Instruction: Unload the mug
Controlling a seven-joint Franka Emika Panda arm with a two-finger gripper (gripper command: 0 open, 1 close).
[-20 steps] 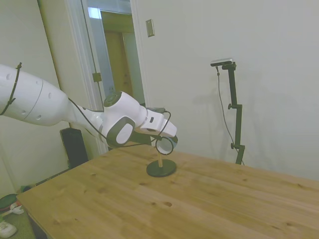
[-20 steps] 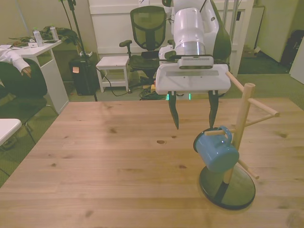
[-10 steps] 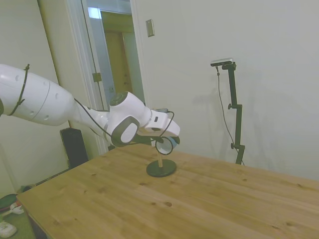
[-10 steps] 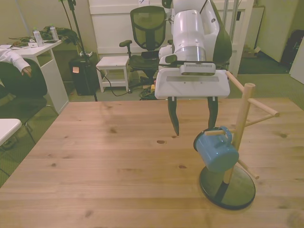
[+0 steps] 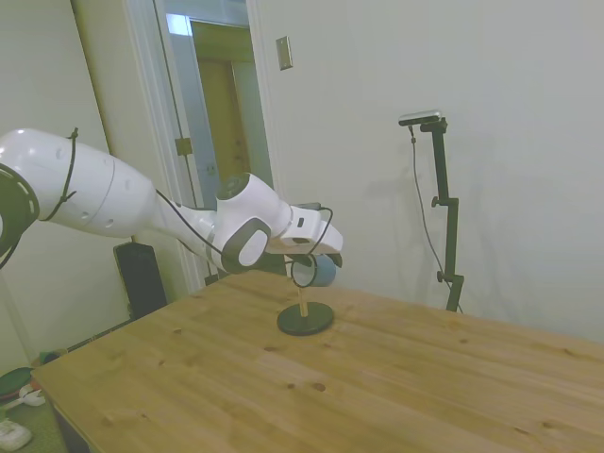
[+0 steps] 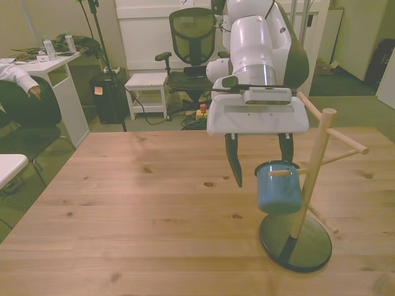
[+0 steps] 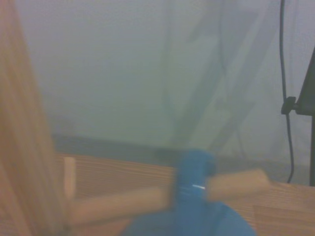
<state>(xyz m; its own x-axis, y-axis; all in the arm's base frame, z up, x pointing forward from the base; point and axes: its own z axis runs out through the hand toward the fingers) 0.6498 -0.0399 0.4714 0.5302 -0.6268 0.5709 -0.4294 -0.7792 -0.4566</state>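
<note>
Mug point(image 6: 278, 188) hangs by handle on peg of stand point(image 6: 295, 241), well in from table's point(image 6: 123, 234) near edge, toward front view's right. Gripper point(image 6: 260, 165) straddles mug from behind, fingers either side, spread apart.

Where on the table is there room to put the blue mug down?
Nearly the whole wooden table is bare: the wide stretch toward the front view's left of the gripper, and the strip along the near edge. The crowded spot is on the front view's right, where the mug hangs on the peg stand over its dark round base, with the open fingers around it.
</note>
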